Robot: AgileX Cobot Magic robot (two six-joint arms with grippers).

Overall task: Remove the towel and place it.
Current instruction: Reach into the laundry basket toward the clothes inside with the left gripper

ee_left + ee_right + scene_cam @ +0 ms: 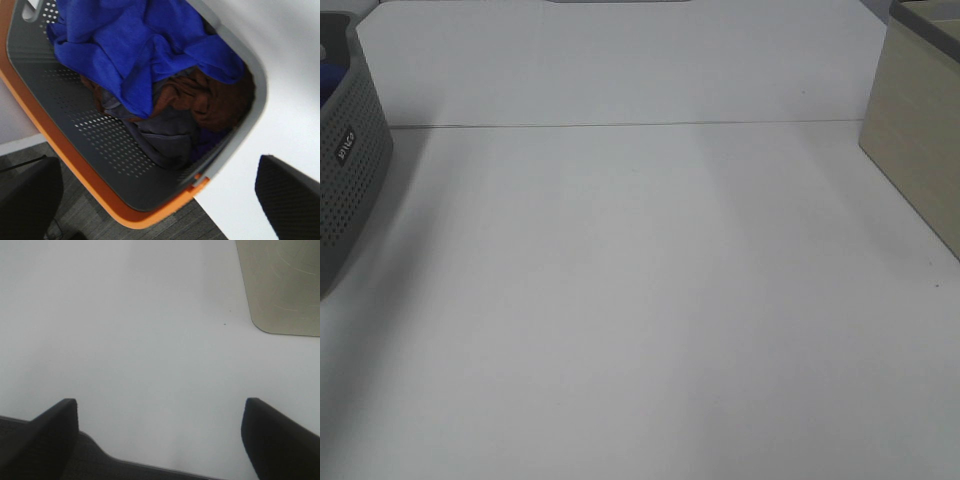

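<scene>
The royal-blue plush towel (135,45) lies crumpled on top of a pile in a grey perforated basket (75,125) with an orange underside. A brown cloth (215,102) and a dark grey cloth (165,135) lie under it. My left gripper (156,165) is open and empty, above the basket and apart from the towel. In the exterior high view only a sliver of blue (326,78) shows inside the basket (355,150) at the far left edge. My right gripper (160,402) is open and empty above the bare white table (150,330). Neither gripper shows in the exterior high view.
A beige box (920,150) stands at the right edge of the table; it also shows in the right wrist view (282,285). A thin seam (620,125) runs across the white table top. Dark floor (75,220) shows beyond the basket.
</scene>
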